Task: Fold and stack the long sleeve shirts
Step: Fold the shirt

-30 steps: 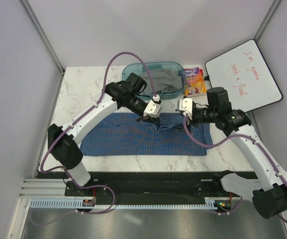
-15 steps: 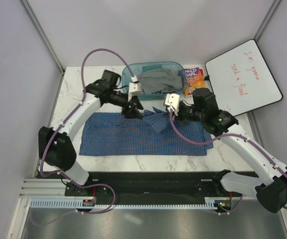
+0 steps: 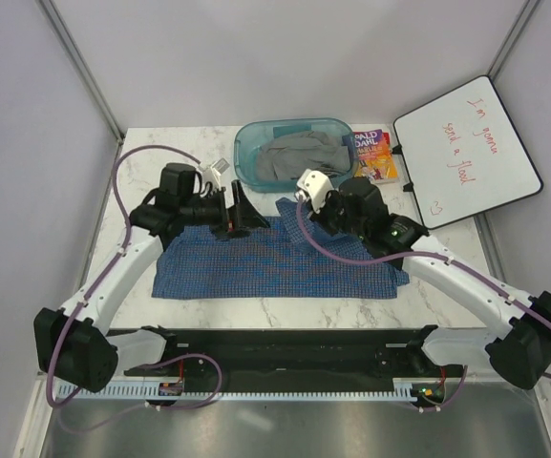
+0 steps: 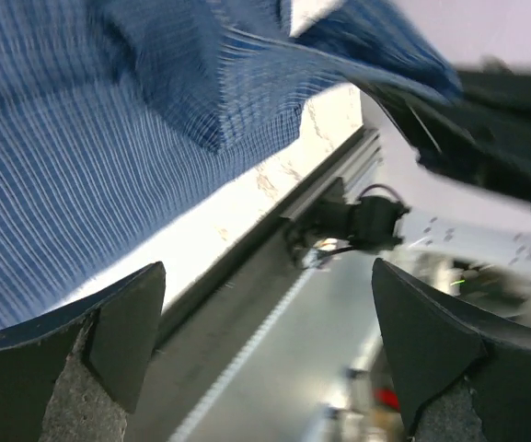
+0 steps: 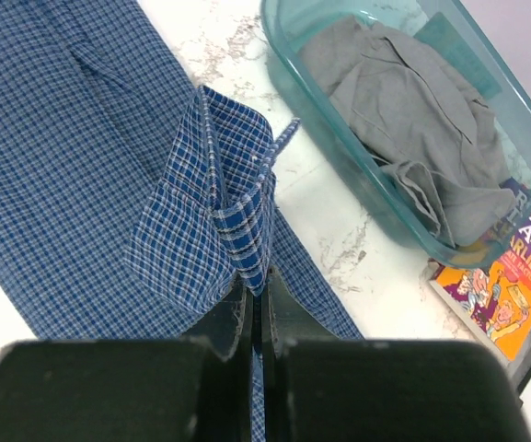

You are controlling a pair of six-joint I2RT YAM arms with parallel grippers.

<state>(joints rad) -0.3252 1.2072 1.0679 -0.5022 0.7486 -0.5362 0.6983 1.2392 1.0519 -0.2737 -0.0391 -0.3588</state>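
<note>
- Top external view: a blue checked long sleeve shirt (image 3: 285,269) lies spread flat on a marble table (image 3: 151,157), across the centre of the frame.
- The left gripper (image 3: 240,212) hovers over the shirt's upper left edge, jaws spread wide, grasping nothing.
- The right gripper (image 3: 312,211), at upper middle, is clenched on a fold of the shirt, holding it up in a peak.
- Right wrist view: the raised checked cloth is pinched between the fingers (image 5: 233,318) at lower centre.
- A teal bin (image 3: 294,122) holding a gray garment (image 3: 299,155) sits at top centre.
- A colourful book (image 3: 374,153) and a whiteboard (image 3: 466,153) are to the right of the bin.
</note>
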